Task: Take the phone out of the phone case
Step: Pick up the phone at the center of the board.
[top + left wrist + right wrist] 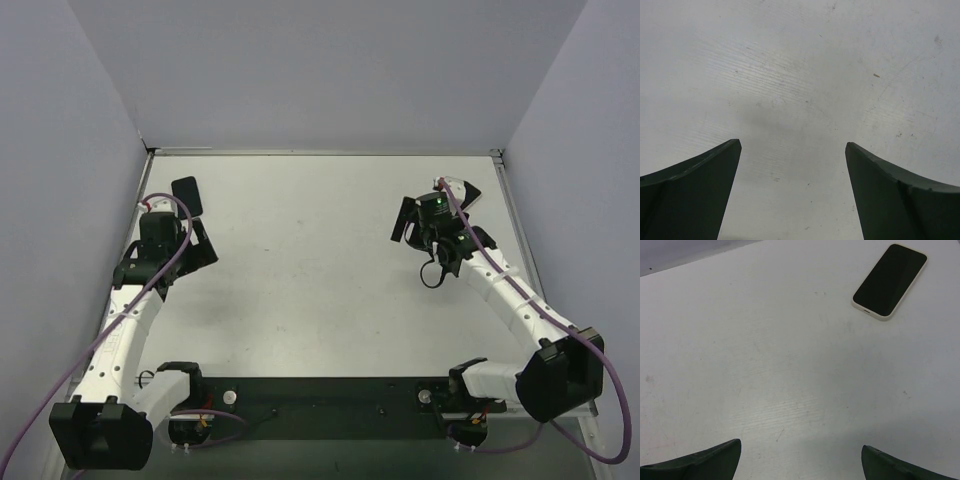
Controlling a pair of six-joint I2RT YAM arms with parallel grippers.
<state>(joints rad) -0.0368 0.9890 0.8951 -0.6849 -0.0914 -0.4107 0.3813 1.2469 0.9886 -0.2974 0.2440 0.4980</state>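
Beyond the gaping right tool (800, 444) lies the cased phone (890, 281); left tool (792, 145) gapes too.

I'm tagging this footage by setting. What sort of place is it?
Probably a lab robot test cell: a white table boxed in by plain walls, with the left arm and right arm bolted at its near edge, and one cased phone.

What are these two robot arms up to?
They are meant to take a phone out of its case, but neither is holding anything yet. The phone lies screen up on the table, still inside its pale case, a little ahead of the right gripper, which is open. The left gripper is open too, with only table below it.
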